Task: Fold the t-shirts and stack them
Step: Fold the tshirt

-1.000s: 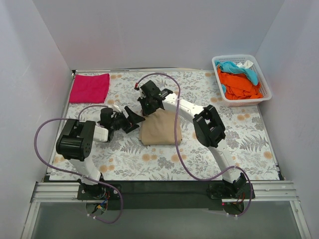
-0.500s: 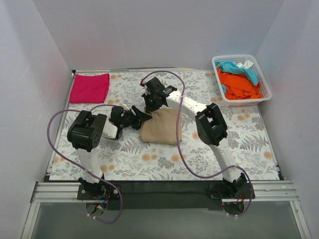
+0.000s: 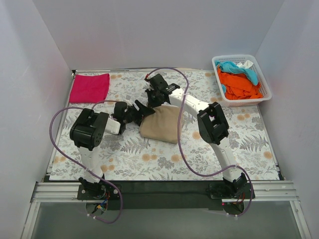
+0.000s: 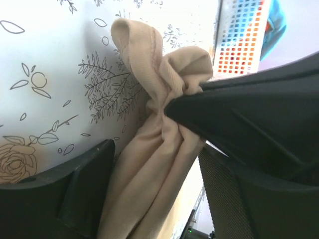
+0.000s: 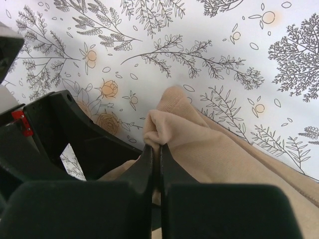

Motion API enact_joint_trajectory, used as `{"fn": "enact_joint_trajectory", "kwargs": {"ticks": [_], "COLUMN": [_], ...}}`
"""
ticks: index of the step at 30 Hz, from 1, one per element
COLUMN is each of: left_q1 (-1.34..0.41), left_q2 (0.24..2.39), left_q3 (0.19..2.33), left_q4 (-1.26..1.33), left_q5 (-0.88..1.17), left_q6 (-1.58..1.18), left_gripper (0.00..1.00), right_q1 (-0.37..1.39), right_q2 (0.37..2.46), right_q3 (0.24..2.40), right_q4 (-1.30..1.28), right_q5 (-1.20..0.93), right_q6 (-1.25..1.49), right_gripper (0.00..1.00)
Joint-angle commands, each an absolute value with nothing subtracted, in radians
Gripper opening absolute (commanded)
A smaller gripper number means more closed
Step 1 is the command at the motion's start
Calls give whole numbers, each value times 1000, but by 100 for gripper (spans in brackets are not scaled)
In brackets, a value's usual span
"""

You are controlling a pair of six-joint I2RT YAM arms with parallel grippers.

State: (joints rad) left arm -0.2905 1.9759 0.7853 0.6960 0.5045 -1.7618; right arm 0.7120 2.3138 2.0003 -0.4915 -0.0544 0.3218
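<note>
A tan t-shirt [image 3: 162, 124] lies folded in the middle of the floral table. My right gripper [image 3: 152, 102] is shut on a bunched bit of its far left corner, seen pinched between the fingertips in the right wrist view [image 5: 153, 149], with the shirt [image 5: 224, 149] spreading to the right. My left gripper [image 3: 141, 110] is open just beside it, one finger [image 4: 75, 189] on each side of the same gathered cloth [image 4: 149, 149]. The right gripper [image 4: 249, 114] shows dark above it. A folded pink t-shirt [image 3: 89, 87] lies flat at the far left corner.
A white basket [image 3: 234, 57] at the far right holds crumpled orange [image 3: 240, 84] and blue shirts. White walls enclose the table on three sides. Purple cables loop from both arms over the table.
Both grippers have moved farther from the bases and to the right together, and the tan shirt's left corner has shifted with them. The pink shirt and basket have not moved.
</note>
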Motion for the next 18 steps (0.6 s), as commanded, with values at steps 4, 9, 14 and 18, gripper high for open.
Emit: {"fn": "enact_joint_trajectory", "kwargs": {"ticks": [4,9,14,18], "left_q1": [-298,-299,-298,-272], "left_q2": [2043,2074,2086,2077], "left_q3": [692,704,858,1047], "left_q4": [794,781,490,136], "left_q5": [495,494,419,302], "left_q6": [-1769,-1758,-1645,-1450], "left_gripper": [64,55,15,0], "right_q1": [716,704,695,670], "right_q2": [2299,2299,2307,2266], "right_q3": [2037,2037,2043,2020], "right_q4": [-440,-434,-419,-422], "right_q5": [-69,-72,-106,-65], "right_q6": [356,365,359,310], "right_gripper": [1,1,9,58]}}
